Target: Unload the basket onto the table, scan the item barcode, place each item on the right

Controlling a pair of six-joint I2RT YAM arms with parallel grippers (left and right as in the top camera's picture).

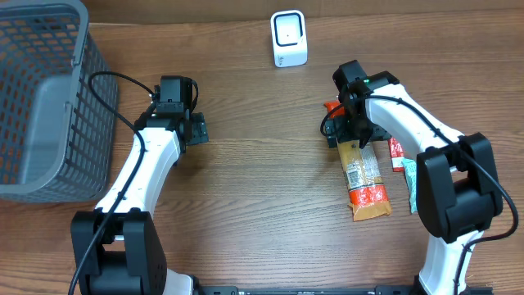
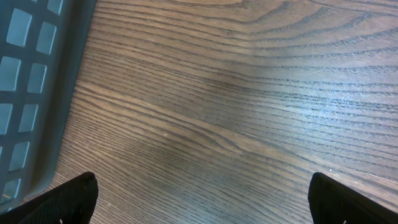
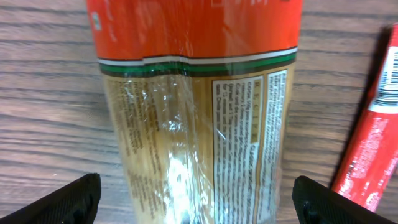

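Straddling the orange-and-clear packet (image 3: 186, 93), the right claw (image 3: 199, 202) is spread wide, with a strip of wood showing between each fingertip and the wrapper; nothing gripped. Packet lies flat on the desk (image 1: 262, 205), right of centre in the overhead view, long axis running top to bottom, white printed label facing up. Red packet (image 3: 373, 137) lies just beside it toward the right edge, tilted, not touching it. White scanner (image 1: 289, 38) stands at top centre, well apart from the packet. Left claw (image 2: 202, 199) is likewise fully spread and empty over bare wood, left of centre. Grey basket (image 1: 94, 106) fills the upper left corner, near that claw.
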